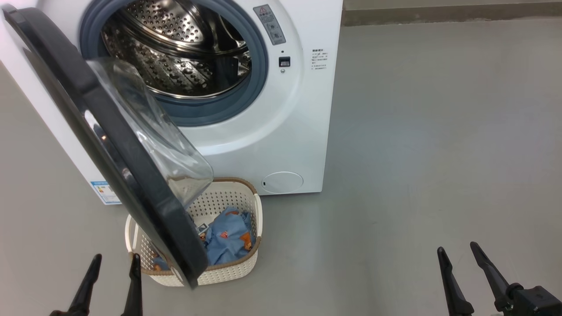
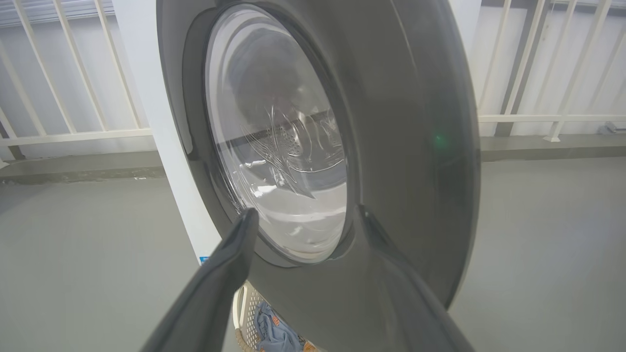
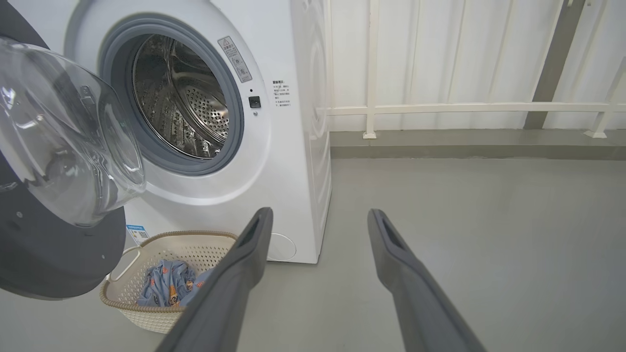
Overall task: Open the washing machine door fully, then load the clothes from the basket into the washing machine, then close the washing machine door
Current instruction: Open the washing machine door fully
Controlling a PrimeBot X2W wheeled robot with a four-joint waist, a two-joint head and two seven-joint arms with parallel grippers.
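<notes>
The washing machine (image 1: 272, 131) (image 3: 288, 161) stands white at the top left, its steel drum bare. The washing machine door (image 1: 109, 145) (image 2: 391, 146) (image 3: 54, 234) hangs partly swung out, its black rim over the basket (image 1: 228, 272) (image 3: 132, 313) on the floor below. Light-blue clothes (image 1: 230, 239) (image 3: 166, 288) (image 2: 274, 335) lie inside the basket. My left gripper (image 1: 115, 261) (image 2: 305, 215) is open, low at the left, close to the door's outer face. My right gripper (image 1: 459, 248) (image 3: 318, 215) is open at the lower right, above bare floor, holding nothing.
Grey floor (image 1: 417, 153) spreads to the right of the machine. A white railing (image 3: 464, 107) and a low kerb (image 1: 439, 13) run along the back. The door blocks the left half of the basket in the head view.
</notes>
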